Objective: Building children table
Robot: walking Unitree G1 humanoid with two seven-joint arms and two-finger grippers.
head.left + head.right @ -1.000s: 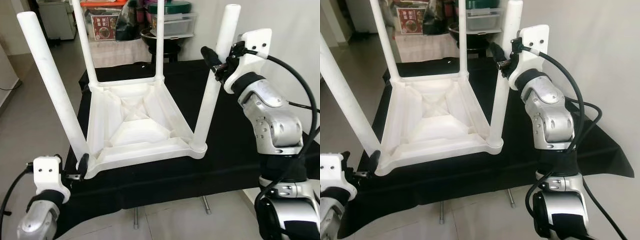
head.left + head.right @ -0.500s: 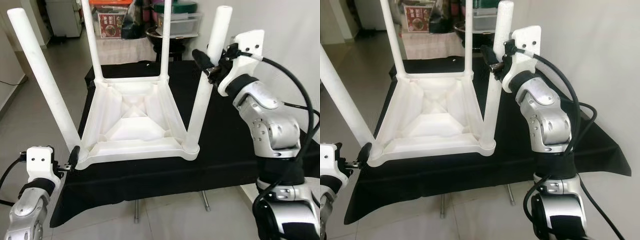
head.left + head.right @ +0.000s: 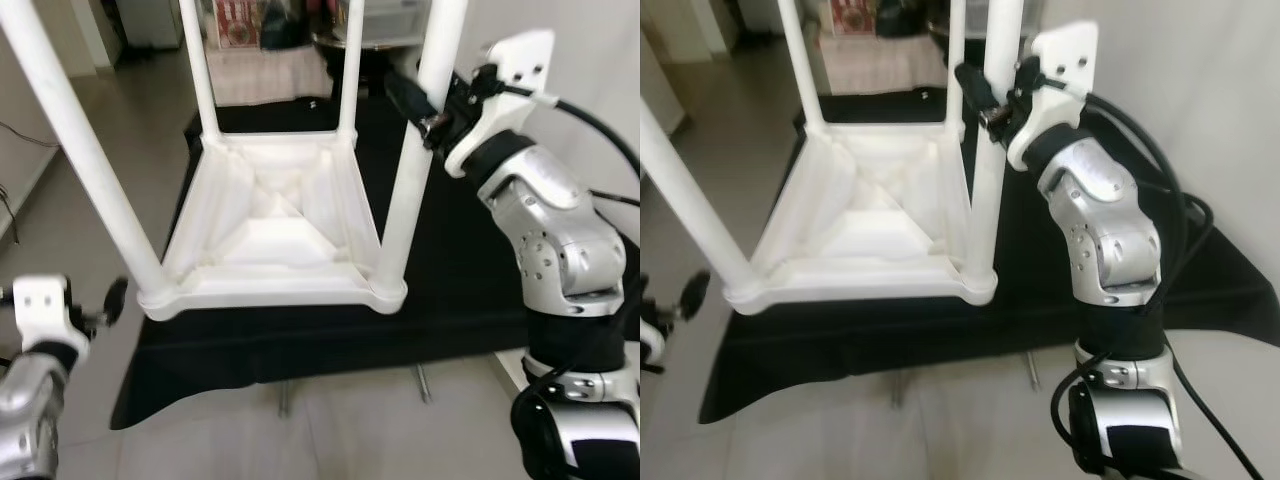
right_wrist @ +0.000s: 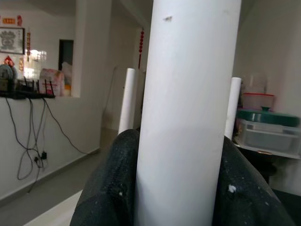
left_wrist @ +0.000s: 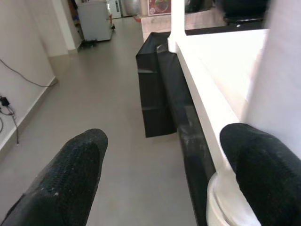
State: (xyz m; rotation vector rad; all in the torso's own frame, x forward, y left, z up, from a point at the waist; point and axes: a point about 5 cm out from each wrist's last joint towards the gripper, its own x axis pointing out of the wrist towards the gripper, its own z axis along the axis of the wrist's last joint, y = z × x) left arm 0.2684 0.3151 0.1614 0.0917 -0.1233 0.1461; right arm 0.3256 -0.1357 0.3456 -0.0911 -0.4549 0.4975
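A white children's table [image 3: 270, 240] lies upside down on a black cloth [image 3: 470, 290], its four legs pointing up. My right gripper [image 3: 428, 100] is shut on the near right leg [image 3: 405, 200], high up; in the right wrist view both black fingers [image 4: 110, 188] press against that leg [image 4: 188, 117]. My left gripper [image 3: 105, 305] hangs open just left of the table's near left corner [image 3: 160, 298], apart from it. Its two fingers [image 5: 61, 179] are spread, one close beside the white corner [image 5: 221, 197]. The near left leg [image 3: 80, 150] rises above that corner.
The cloth-covered stand ends at a front edge [image 3: 300, 370] with bare floor [image 3: 300, 440] below. Boxes and a black stool [image 3: 345, 40] stand behind the stand. A white appliance [image 5: 94, 21] is far off along the wall, and a cable [image 3: 10, 190] hangs on the left.
The camera has shifted closer and lower. My left gripper has come away from the near left corner that it touched a second ago. The right gripper still holds the same leg.
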